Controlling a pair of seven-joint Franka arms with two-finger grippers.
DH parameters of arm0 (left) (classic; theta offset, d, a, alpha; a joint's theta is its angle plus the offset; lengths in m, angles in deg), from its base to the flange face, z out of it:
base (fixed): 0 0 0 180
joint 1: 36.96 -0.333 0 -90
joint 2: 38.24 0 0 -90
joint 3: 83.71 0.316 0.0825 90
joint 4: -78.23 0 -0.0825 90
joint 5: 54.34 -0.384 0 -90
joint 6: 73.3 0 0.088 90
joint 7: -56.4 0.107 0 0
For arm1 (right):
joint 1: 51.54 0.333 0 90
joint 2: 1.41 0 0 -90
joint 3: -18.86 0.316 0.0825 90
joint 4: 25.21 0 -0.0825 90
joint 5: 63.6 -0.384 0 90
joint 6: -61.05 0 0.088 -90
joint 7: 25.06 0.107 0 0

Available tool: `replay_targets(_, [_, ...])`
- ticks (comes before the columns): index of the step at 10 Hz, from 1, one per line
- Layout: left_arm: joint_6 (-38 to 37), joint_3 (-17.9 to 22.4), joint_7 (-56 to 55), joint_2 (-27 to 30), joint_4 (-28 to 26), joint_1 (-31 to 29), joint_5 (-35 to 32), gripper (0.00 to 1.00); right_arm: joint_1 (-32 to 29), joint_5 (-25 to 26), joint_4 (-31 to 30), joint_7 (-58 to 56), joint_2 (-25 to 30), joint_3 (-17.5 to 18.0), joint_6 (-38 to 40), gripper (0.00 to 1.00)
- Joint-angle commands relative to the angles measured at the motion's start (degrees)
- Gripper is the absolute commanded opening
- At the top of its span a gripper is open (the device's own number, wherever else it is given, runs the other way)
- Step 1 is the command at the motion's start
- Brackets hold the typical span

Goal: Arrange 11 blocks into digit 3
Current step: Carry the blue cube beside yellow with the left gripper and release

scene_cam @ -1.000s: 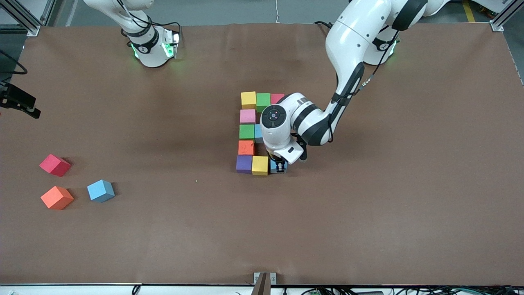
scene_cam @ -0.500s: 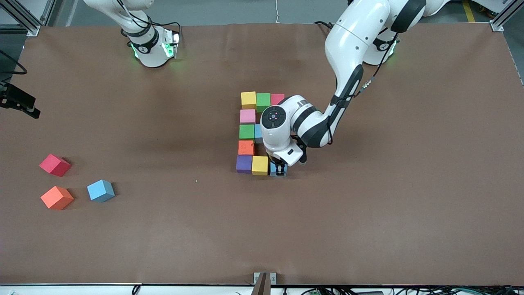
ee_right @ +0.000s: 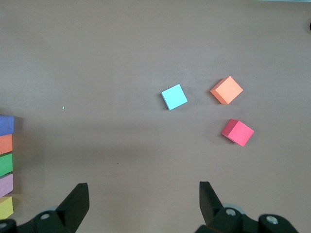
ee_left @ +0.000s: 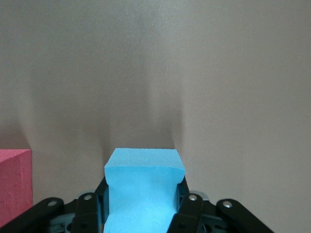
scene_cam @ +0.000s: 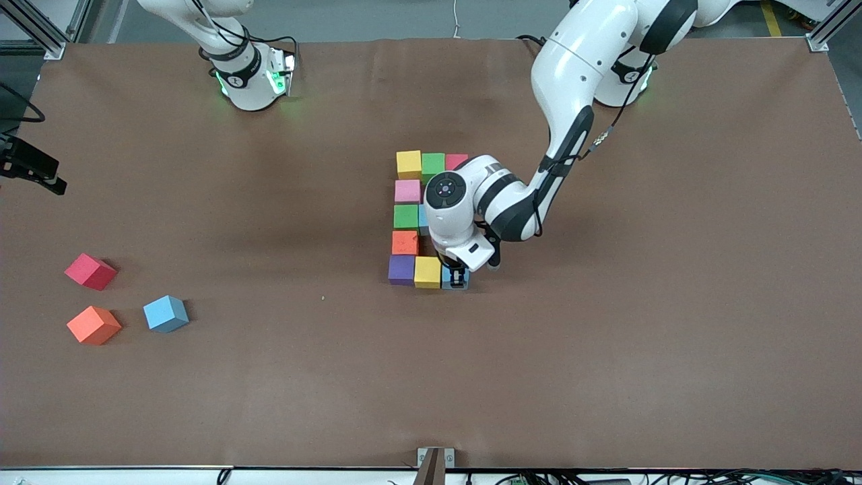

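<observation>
In the table's middle stands the partly built digit 3 (scene_cam: pixel 407 217). Its farthest row is yellow (scene_cam: pixel 409 164), green (scene_cam: pixel 433 166) and red (scene_cam: pixel 456 160) blocks. A pink (scene_cam: pixel 407 191), a green (scene_cam: pixel 406 216) and an orange block (scene_cam: pixel 405 242) run down to the purple one (scene_cam: pixel 401 269). Another blue block (scene_cam: pixel 423 217) beside the green one is half hidden by the arm. My left gripper (scene_cam: pixel 457 277) is shut on a blue block (ee_left: pixel 143 187), low beside the near row's yellow block (scene_cam: pixel 427 272). My right gripper (ee_right: pixel 142 184) hangs open over bare table, holding nothing.
Three loose blocks lie toward the right arm's end of the table: red (scene_cam: pixel 90 271), orange (scene_cam: pixel 93 325) and blue (scene_cam: pixel 166 314). The right wrist view shows them too, with the figure's column at its edge. The left arm's wrist (scene_cam: pixel 471 205) covers the figure's inner cells.
The left gripper with the blue block has shifted slightly toward the yellow block and a little nearer the front camera. The right gripper has stayed open and still.
</observation>
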Motion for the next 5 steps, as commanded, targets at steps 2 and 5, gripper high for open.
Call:
replay_targets(2, [0.17, 0.42, -0.37, -1.04, 1.25, 1.41, -1.24, 1.0, -0.46, 0.09, -0.87, 0.0, 1.19, 0.39, 0.68, 1.0])
replay_targets(5, [-0.97, 0.25, -0.63, 4.73, 1.07, 1.07, -1.16, 1.0, -0.46, 0.01, -0.78, 0.0, 1.19, 0.48, 0.59, 1.0])
